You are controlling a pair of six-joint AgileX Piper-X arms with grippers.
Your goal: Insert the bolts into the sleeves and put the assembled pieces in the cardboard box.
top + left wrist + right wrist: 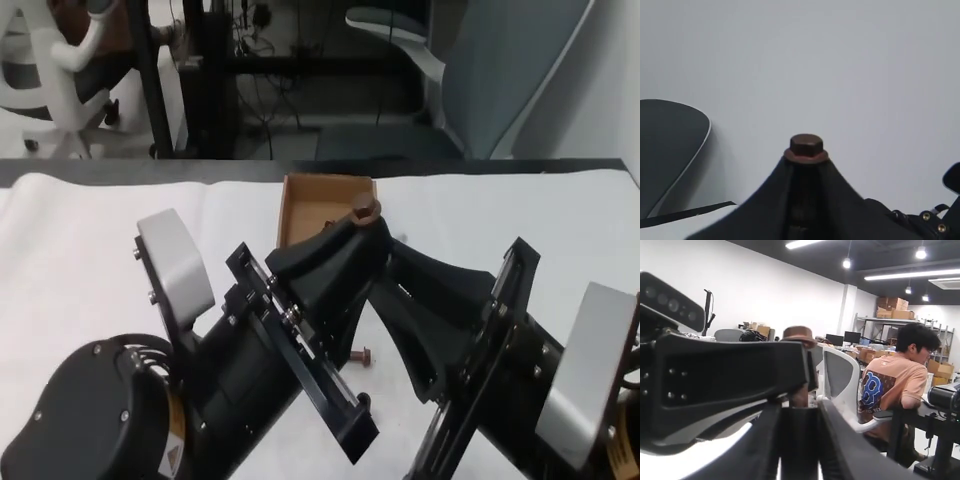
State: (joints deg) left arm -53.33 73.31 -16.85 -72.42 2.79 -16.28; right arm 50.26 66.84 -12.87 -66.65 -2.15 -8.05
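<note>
My left gripper (362, 225) is raised above the bench in front of the cardboard box (300, 205), shut on a bolt (806, 147). The bolt stands upright, and its brown hex head (368, 210) pokes out above the fingertips. My right gripper (388, 255) sits right beside it, fingers pointing at the same spot. In the right wrist view its two fingers (832, 440) close on a dark sleeve (800, 437). Directly beyond them are the bolt head (799, 334) and the left gripper's black body (725, 370). A loose bolt (362, 353) lies on the white cloth between the arms.
The open box stands at the back middle of the white-covered bench (80, 250). Both arms' bodies take up the near half of the high view. Chairs and desks stand in the room behind, and a seated person (895, 385) is close behind the bench.
</note>
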